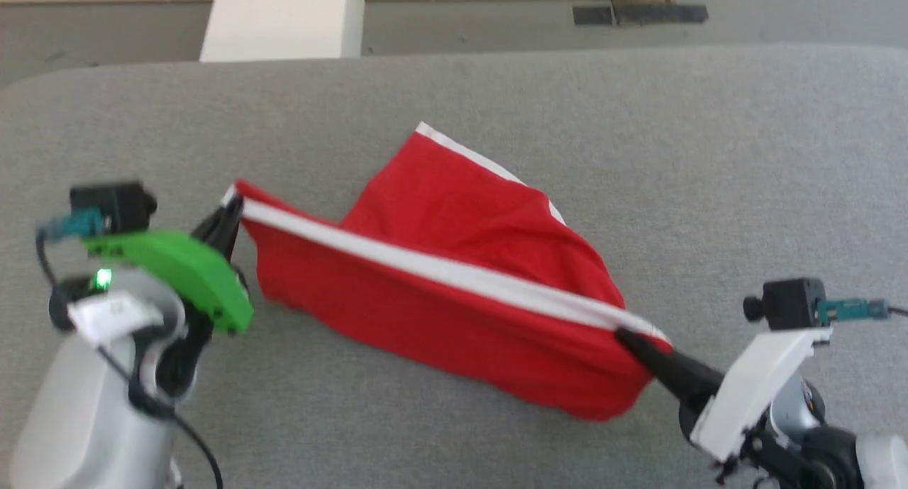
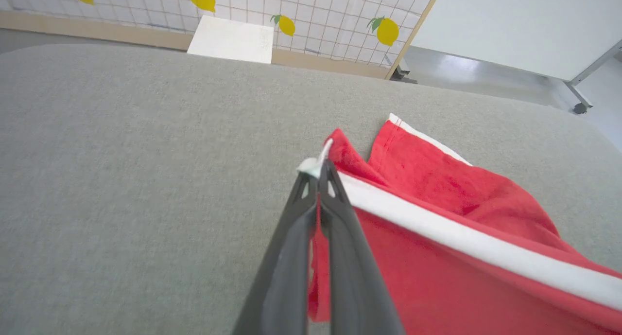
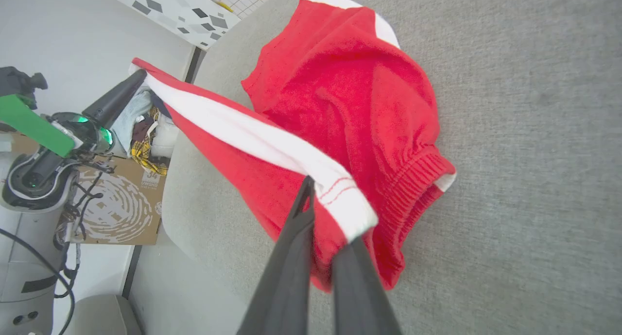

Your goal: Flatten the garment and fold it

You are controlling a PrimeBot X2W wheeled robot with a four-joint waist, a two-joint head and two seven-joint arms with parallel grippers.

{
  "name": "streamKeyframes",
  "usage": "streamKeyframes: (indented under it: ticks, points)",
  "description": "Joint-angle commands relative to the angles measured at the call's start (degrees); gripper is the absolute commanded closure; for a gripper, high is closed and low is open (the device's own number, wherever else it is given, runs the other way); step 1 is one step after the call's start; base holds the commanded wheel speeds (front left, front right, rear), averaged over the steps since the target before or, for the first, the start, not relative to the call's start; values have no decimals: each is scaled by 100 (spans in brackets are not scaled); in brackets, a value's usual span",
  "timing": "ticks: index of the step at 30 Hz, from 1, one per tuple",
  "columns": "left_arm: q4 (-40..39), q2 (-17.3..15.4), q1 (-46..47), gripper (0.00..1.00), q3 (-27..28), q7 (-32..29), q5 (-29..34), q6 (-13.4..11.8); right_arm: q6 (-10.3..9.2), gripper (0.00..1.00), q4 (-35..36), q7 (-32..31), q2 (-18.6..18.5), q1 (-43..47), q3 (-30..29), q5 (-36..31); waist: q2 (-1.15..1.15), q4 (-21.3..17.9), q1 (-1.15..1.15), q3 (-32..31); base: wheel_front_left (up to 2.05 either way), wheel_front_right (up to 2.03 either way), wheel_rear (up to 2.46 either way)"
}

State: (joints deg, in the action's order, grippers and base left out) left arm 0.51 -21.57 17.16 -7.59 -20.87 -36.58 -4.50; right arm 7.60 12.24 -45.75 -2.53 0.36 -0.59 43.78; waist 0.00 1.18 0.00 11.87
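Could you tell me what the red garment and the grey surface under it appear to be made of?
The garment looks like a soft matte knit, perhaps cotton: fuzzy nap, ribbed gathered band, limp drape. The grey surface looks like matte woven upholstery cloth, going by its fine speckled texture.

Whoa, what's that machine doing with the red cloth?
The robot is holding a red garment by both ends of one white band: its left pincer pinches one end, its right pincer the other. The band is pulled straight between them above the grey surface, while the rest of the cloth sags and lies bunched on it. It is neither flat nor folded yet.
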Motion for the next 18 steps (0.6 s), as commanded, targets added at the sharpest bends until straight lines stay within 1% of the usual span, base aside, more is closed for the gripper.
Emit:
streamKeyframes:
  ticks: [1,5,9,13,18]
  points:
    - [253,-89,453,100,-27,-70,91,83,-11,100,-122,89,-35,-221,-38,88,0,-340,0,516,0,0,0]
    - [925,-82,1346,100,-224,-249,137,286,-11,100,-426,316,-35,-698,68,298,0,-564,0,915,0,0,0]
    - [1477,-94,2015,100,-391,-353,251,421,-11,100,-736,558,-35,-1088,189,275,0,-788,0,1219,0,0,0]
    - [1903,-71,2497,100,-511,-409,325,508,-11,100,-993,768,-35,-1340,355,311,0,-971,0,1441,0,0,0]
    - [2183,-22,2880,100,-650,-418,397,610,-11,100,-1206,986,-35,-1535,553,410,0,-1159,0,1619,0,0,0]
